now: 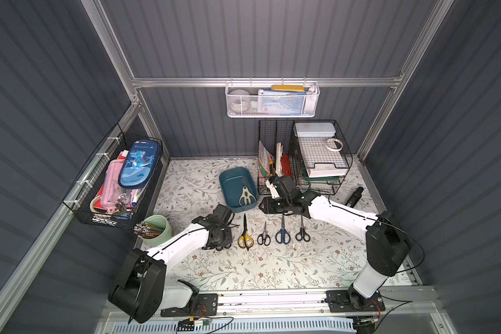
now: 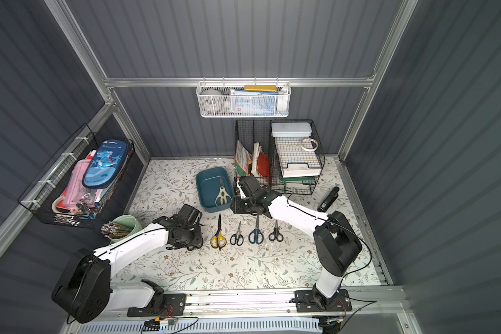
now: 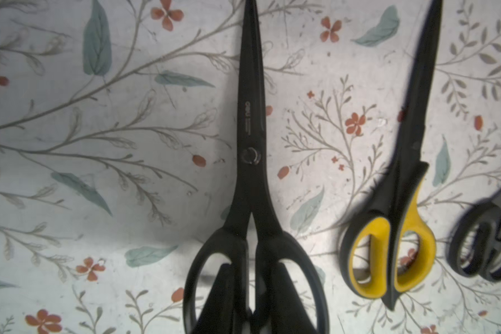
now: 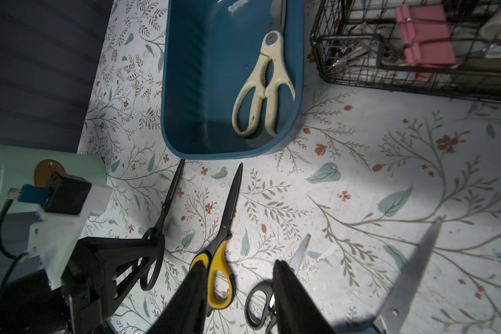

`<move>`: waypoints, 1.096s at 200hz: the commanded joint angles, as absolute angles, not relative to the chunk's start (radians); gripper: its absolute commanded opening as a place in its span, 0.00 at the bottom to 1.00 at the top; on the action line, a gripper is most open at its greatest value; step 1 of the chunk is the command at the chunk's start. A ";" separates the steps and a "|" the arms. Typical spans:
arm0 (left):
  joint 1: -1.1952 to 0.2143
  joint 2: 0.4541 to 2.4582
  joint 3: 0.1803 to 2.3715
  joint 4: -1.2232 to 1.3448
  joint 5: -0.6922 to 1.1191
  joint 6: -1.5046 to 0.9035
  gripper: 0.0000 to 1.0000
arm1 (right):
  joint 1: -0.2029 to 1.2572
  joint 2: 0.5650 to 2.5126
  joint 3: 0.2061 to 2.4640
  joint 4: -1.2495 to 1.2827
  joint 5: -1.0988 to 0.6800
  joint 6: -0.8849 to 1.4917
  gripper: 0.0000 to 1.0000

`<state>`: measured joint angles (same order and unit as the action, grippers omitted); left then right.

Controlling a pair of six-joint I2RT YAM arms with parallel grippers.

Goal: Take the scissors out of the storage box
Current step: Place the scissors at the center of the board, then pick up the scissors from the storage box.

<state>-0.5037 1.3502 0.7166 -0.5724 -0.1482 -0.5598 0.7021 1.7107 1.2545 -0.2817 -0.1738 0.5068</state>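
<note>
Now in the storage box (image 1: 230, 185): cream-handled scissors (image 1: 246, 196), flat along the wall nearest the black wire rack (image 1: 272, 136), handles toward the robot.
Row on the table (image 1: 243, 269): yellow-and-black scissors (image 1: 245, 235), small black scissors (image 1: 263, 235), blue scissors (image 1: 283, 232), second small black scissors (image 1: 302, 232), side by side just before the box.
Left gripper (image 3: 252, 264): narrowly closed, fingers through the large black scissors' loops, clamping its inner handle bars.
Right gripper (image 4: 239, 264): jaws apart, empty, above the row.
</note>
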 commanded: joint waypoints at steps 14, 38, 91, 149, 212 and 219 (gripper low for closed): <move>-0.505 1.386 0.718 -0.517 -0.188 -0.542 0.00 | 0.705 1.709 1.250 -0.275 -0.160 0.502 0.42; -0.510 1.412 0.713 -0.485 -0.157 -0.529 0.00 | 0.704 1.722 1.253 -0.265 -0.174 0.507 0.42; -0.535 1.474 0.737 -0.491 -0.168 -0.516 0.10 | 0.704 1.728 1.261 -0.262 -0.184 0.510 0.42; -0.535 1.405 0.836 -0.584 -0.243 -0.564 0.37 | 0.702 1.699 1.251 -0.283 -0.160 0.499 0.42; -0.535 1.432 1.158 -0.606 -0.217 -0.461 0.38 | 0.680 1.653 1.223 -0.316 -0.129 0.501 0.42; -0.535 1.474 1.206 -0.611 -0.215 -0.454 0.40 | 0.677 1.649 1.219 -0.318 -0.125 0.500 0.42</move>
